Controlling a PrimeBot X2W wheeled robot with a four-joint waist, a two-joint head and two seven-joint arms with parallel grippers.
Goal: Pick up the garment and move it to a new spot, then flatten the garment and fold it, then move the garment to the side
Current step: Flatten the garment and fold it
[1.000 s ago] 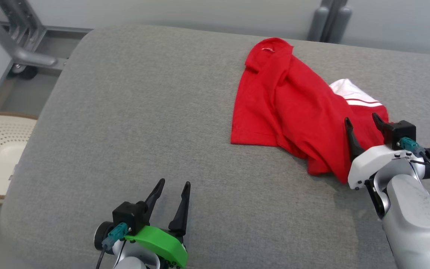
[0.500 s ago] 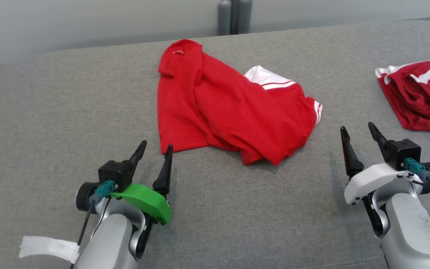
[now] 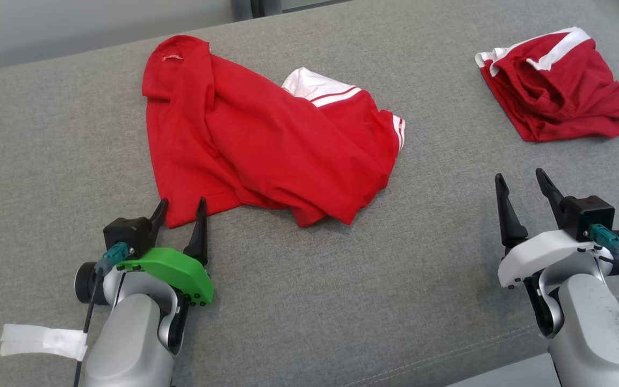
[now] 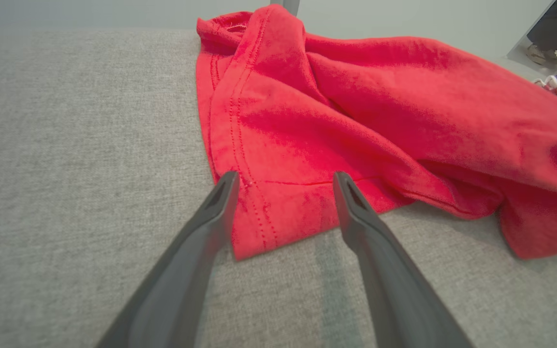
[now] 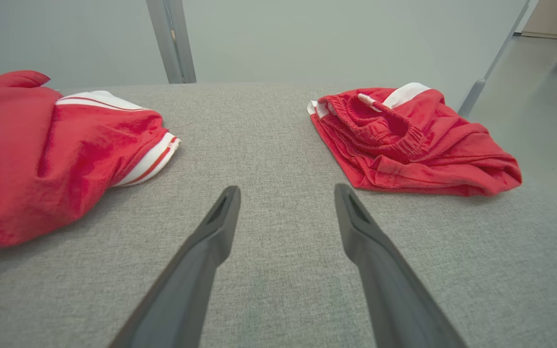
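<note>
Sprawling across most of the shot is the grey padded surface, with the red garment lying rumpled left of the middle, a white-striped sleeve poking out the far side. Smaller red shorts sit bunched well apart at far right. The left gripper, fingers spread, has the garment's near hem corner between its tips, not pinched. The right gripper, also spread, hovers over bare surface.

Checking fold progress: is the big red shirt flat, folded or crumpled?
Crumpled, not flat or neatly folded: the red shirt lies in loose overlapping creases, one white-striped sleeve poking out.
</note>
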